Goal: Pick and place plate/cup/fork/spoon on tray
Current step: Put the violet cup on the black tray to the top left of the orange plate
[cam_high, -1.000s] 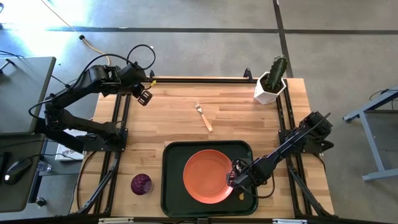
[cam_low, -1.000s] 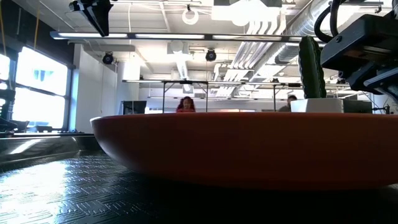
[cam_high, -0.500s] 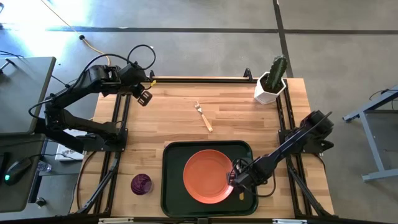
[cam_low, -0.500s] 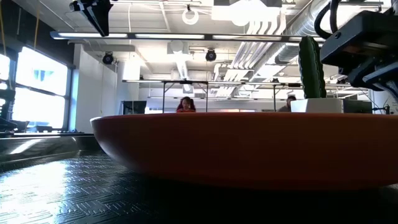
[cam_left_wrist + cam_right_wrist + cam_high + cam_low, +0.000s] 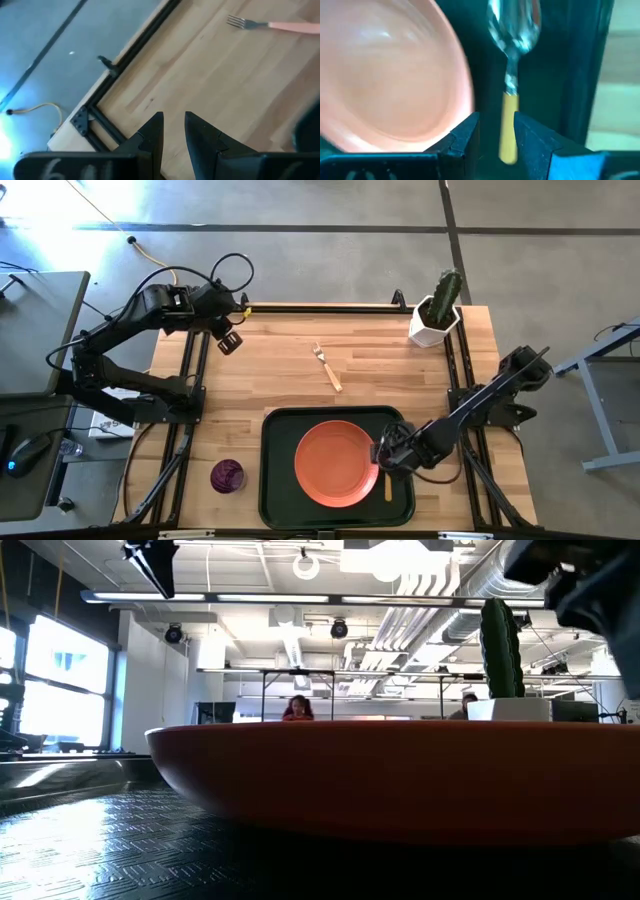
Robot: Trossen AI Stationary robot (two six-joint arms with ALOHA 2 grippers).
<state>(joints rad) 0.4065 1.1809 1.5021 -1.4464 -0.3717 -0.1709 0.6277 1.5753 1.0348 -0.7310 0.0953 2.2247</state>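
Note:
The orange-red plate [image 5: 336, 467] lies in the dark green tray [image 5: 275, 470], and fills the low view [image 5: 400, 780]. The spoon [image 5: 388, 486] lies flat on the tray floor just right of the plate; its bowl and wooden handle show in the right wrist view [image 5: 510, 75]. My right gripper [image 5: 383, 452] hovers open above the spoon's handle end [image 5: 496, 131] without touching it. My left gripper [image 5: 228, 341] waits at the table's far left, a little open [image 5: 173, 131], empty. The fork [image 5: 328, 367] lies on the wood at mid-table. The purple cup [image 5: 226, 476] stands left of the tray.
A white pot with a green cactus [image 5: 435, 313] stands at the far right corner. Black rails run along the table's left and right sides. Bare wood lies between the fork and the tray's far rim [image 5: 335, 412].
My right gripper has risen off the tray and drawn back a little toward the table's far right. In the low view it has gone up almost out of the picture. The spoon stays lying on the tray beside the plate. The plate has not moved.

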